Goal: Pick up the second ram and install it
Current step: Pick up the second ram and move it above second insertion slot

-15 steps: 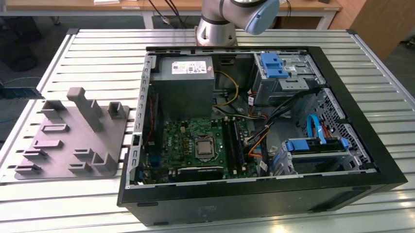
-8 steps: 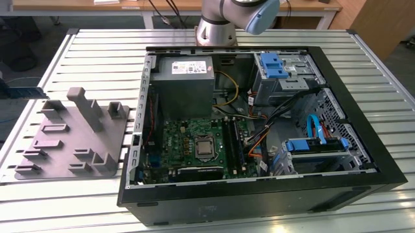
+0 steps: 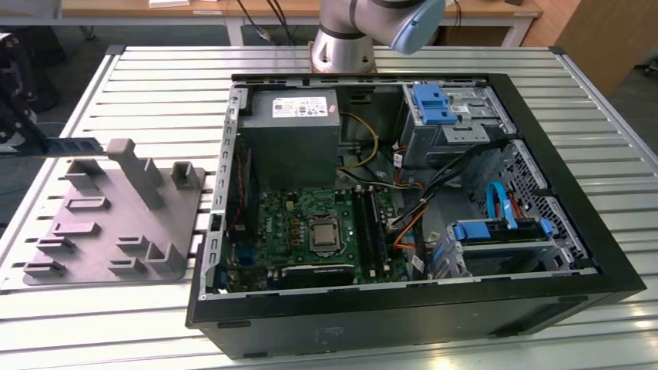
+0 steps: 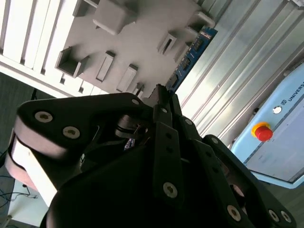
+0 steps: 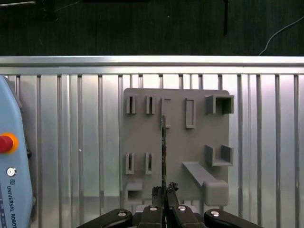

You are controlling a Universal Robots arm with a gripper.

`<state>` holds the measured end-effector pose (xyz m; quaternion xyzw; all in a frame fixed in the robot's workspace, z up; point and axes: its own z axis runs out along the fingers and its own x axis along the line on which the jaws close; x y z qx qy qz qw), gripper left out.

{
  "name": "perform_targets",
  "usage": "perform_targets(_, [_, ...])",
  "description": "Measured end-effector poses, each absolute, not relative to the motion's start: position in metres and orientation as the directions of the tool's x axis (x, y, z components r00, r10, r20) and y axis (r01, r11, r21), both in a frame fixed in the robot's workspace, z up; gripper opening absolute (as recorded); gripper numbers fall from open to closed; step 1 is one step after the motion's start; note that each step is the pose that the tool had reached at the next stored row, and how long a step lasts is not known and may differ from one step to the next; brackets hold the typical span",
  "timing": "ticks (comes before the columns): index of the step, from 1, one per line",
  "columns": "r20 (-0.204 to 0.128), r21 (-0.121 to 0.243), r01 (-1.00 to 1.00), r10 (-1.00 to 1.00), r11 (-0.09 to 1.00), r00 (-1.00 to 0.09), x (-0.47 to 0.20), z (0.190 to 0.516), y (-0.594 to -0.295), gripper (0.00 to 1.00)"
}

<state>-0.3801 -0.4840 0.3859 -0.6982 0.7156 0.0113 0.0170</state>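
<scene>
The second ram (image 3: 77, 146), a thin blue stick, hangs level above the grey tray (image 3: 113, 231) at the exterior view's left, clear of the tray's slots. My gripper (image 3: 37, 146) is shut on the middle of it at the picture's edge. In the second wrist view the blue board with black chips (image 4: 190, 52) runs out from my fingertips (image 4: 160, 92) over the tray (image 4: 137, 42). The first wrist view shows the ram edge-on (image 5: 163, 142), a thin line rising from my gripper (image 5: 164, 190) across the tray (image 5: 175, 156).
An open black computer case (image 3: 575, 254) lies on the slatted metal table (image 3: 154, 85), with the green motherboard (image 3: 308, 223), memory slots (image 3: 372, 223) and power supply (image 3: 293, 131) showing. The arm's base (image 3: 344, 42) stands behind it. A light blue pendant with a red button (image 5: 9, 156) lies beside the tray.
</scene>
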Motion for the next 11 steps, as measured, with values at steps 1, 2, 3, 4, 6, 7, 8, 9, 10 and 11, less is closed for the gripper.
perform_targets(1, [-0.04,-0.008,-1.0,-0.999,0.025,-0.024,-0.376,0.386,-0.484,0.14])
perform_targets(2, [-0.04,-0.008,-1.0,-0.999,0.025,-0.025,-0.373,0.386,-0.484,0.14])
perform_targets(3, [-0.04,-0.008,-1.0,-0.999,0.025,-0.024,-0.37,0.386,-0.484,0.14])
perform_targets(4, [-0.04,-0.008,-1.0,-0.999,0.025,-0.024,-0.366,0.386,-0.484,0.14])
perform_targets(6, [-0.04,-0.008,-1.0,-0.999,0.025,-0.025,-0.359,0.386,-0.484,0.14])
perform_targets(7, [-0.04,-0.008,-1.0,-0.999,0.025,-0.025,-0.356,0.386,-0.484,0.14])
perform_targets(8, [-0.04,-0.008,-1.0,-0.999,0.025,-0.025,-0.353,0.386,-0.484,0.14])
perform_targets(9, [-0.04,-0.007,-1.0,-0.999,0.025,-0.024,-0.349,0.386,-0.484,0.14])
perform_targets(10, [-0.04,-0.007,-1.0,-0.999,0.025,-0.025,-0.346,0.386,-0.484,0.14])
perform_targets(11, [-0.04,-0.007,-1.0,-0.999,0.025,-0.025,-0.342,0.386,-0.484,0.14])
